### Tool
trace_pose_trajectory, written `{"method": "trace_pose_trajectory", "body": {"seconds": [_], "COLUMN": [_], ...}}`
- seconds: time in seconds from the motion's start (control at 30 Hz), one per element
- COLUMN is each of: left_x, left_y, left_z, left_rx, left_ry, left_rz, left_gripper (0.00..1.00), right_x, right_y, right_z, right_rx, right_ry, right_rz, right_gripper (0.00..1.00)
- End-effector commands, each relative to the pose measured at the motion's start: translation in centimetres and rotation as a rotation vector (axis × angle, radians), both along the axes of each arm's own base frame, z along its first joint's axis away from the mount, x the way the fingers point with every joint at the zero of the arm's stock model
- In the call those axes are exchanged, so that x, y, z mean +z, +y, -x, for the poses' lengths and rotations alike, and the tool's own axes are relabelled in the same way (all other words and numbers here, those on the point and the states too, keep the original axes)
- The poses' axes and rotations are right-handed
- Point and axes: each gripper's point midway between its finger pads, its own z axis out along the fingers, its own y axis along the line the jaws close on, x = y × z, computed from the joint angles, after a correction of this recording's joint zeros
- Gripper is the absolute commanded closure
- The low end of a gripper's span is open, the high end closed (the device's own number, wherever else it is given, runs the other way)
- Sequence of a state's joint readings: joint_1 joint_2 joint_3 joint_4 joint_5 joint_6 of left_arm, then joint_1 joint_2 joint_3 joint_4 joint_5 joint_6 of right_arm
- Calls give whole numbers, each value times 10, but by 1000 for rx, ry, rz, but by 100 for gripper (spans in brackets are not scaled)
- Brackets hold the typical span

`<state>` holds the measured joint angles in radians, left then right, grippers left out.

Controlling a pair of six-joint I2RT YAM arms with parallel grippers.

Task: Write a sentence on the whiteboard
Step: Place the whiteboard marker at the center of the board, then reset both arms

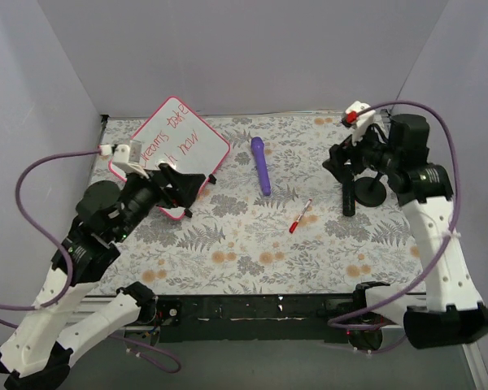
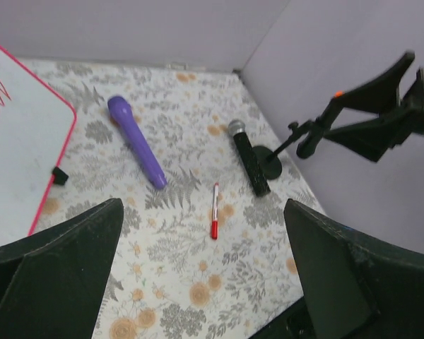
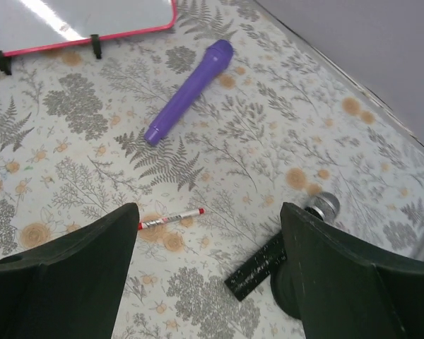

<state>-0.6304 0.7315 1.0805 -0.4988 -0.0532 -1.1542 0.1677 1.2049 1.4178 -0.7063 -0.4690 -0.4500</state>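
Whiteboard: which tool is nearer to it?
Left. The left tool is at the whiteboard's near corner; the right tool is far across the table, beside the microphone stand.

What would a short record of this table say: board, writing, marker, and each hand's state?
whiteboard: far left, pink-red frame
sentence: red handwriting, partly hidden in top view
marker: red, lying loose mid-table
left hand: open, empty, at whiteboard's near edge
right hand: open, empty, near black microphone
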Motion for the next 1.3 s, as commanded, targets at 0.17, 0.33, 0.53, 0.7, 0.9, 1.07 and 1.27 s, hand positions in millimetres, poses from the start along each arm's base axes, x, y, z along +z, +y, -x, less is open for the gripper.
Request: {"method": "trace_pose_trajectory", "body": {"seconds": [0.17,0.33,0.53,0.7,0.9,1.07,1.27], "left_x": [55,57,57,57,65,66,56], "left_y": [41,45,55,62,57,53,47], "left_z": [14,19,31,41,39,33,38], "left_rx": [128,134,144,151,119,111,73], "left_ry": [-110,-111,-133,-150,-167,-183,-174], "left_rz": [9,35,64,126,57,29,60], "left_gripper": [2,2,2,2,2,2,2], "right_x": [28,40,37,39,69,88,71], "right_y": [-64,-59,-43,-48,-60,-54,-66], "right_z": [28,37,57,62,67,83,85], "right_rx": [-401,-359,-189,-183,-217,-216,-333], "right_ry": [-101,-117,-110,-111,-286,-458,-405], "right_rz": [-120,-144,-120,-113,-56,-149,-247], "right_gripper": [8,9,8,8,7,5,4]}}
